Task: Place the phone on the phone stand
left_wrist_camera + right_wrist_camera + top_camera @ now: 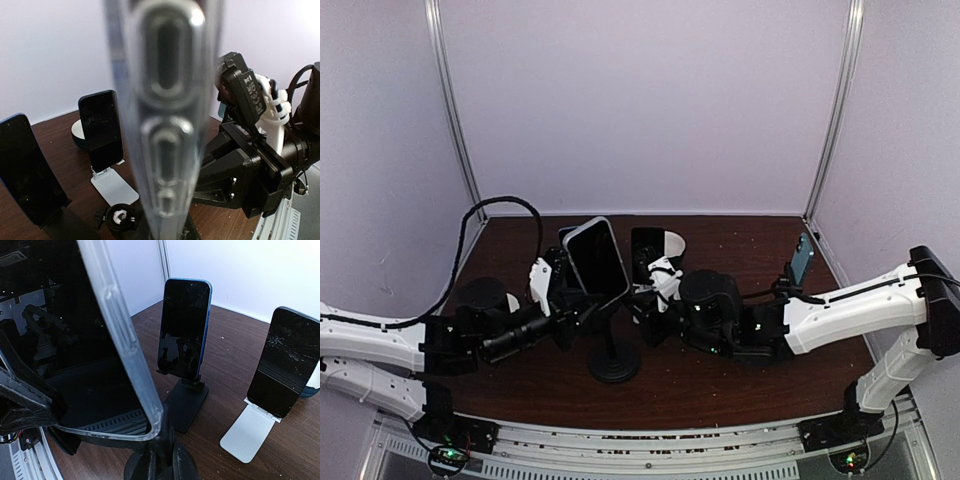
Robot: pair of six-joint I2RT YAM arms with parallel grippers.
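The phone (596, 260), black-screened in a clear case, stands tilted on top of the black phone stand (615, 365), which has a round base. My left gripper (558, 288) is at the phone's lower left edge and shut on it. In the left wrist view the phone's side edge (167, 125) fills the middle and hides my fingers. My right gripper (645, 298) is at the phone's lower right, closed on the phone's right side edge.
A cracked phone on a white stand (282, 372) sits at the back middle (650, 245). A blue phone on a black stand (184, 330) stands behind the held phone. Another blue phone (803, 257) is at the back right. A black cable (505, 205) loops at the back left.
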